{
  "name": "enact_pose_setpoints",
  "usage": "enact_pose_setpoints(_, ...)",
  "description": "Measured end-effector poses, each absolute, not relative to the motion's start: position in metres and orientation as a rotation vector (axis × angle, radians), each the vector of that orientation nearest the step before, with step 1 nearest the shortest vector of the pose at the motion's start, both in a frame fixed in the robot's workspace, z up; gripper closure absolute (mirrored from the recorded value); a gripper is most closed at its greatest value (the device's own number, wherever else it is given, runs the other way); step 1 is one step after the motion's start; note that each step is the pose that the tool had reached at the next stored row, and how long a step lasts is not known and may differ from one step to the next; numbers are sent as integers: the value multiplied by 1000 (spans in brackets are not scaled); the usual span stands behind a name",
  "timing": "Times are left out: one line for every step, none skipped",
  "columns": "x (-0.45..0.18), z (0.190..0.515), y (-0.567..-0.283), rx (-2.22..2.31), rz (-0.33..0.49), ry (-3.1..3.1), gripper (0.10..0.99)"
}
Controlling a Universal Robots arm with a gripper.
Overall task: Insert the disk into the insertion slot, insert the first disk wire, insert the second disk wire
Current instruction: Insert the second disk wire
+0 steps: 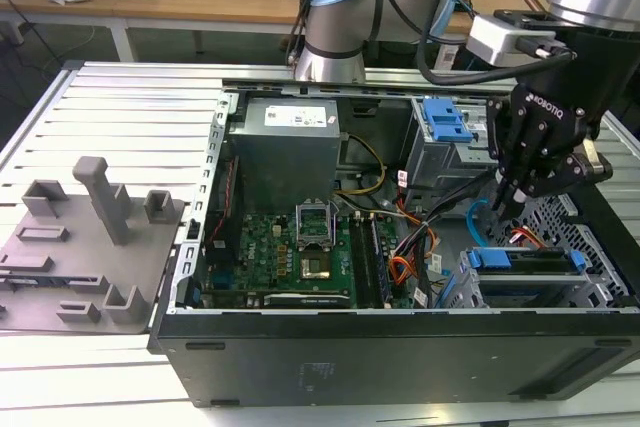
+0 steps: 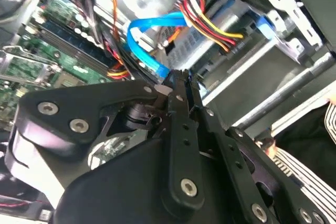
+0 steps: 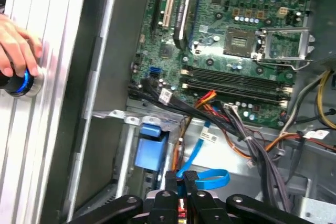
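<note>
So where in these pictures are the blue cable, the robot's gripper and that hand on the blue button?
second disk wire (image 2: 144, 27): second wrist view, on the top of its blue loop.
gripper (image 3: 182, 178): first wrist view, between its fingertips, at the blue cable.
hand (image 3: 14, 51): first wrist view, on the knuckles above the button.

Silver-blue arm (image 1: 335, 17) – black screw-studded hand (image 1: 512, 192), dark cables.

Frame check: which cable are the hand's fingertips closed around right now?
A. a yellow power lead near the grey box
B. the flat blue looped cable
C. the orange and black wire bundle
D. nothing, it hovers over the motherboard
B: in both wrist views the hand pinches the second disk wire, the blue loop, at its tips.
</note>
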State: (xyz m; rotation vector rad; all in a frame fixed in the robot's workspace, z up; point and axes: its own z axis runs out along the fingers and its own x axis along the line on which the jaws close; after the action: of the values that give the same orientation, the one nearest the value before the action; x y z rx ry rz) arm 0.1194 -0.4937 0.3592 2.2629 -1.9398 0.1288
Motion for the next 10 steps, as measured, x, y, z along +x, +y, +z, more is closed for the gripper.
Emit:
enact_pose_setpoints(119,359,-502,2263,129,-1940,925)
enact_pose_setpoints(119,359,-505,2265,126,-1941,925)
enact_pose_setpoints(119,358,-508,2271,117,-1946,925)
enact_pose_setpoints(119,358,-512,2291,85,-1962,925)
enact_pose_setpoints(119,358,-513,2305,64,-1974,925)
enact_pose_setpoints(119,358,-514,2315,47,-1982,925)
enact_pose_setpoints(119,358,-515,2333,17,-1997,925)
enact_pose_setpoints(119,358,-516,2341,2,-2005,925)
enact_pose_setpoints(119,358,-517,2347,-10,-2011,925)
enact_pose_setpoints(119,358,-518,2356,-32,-2027,925)
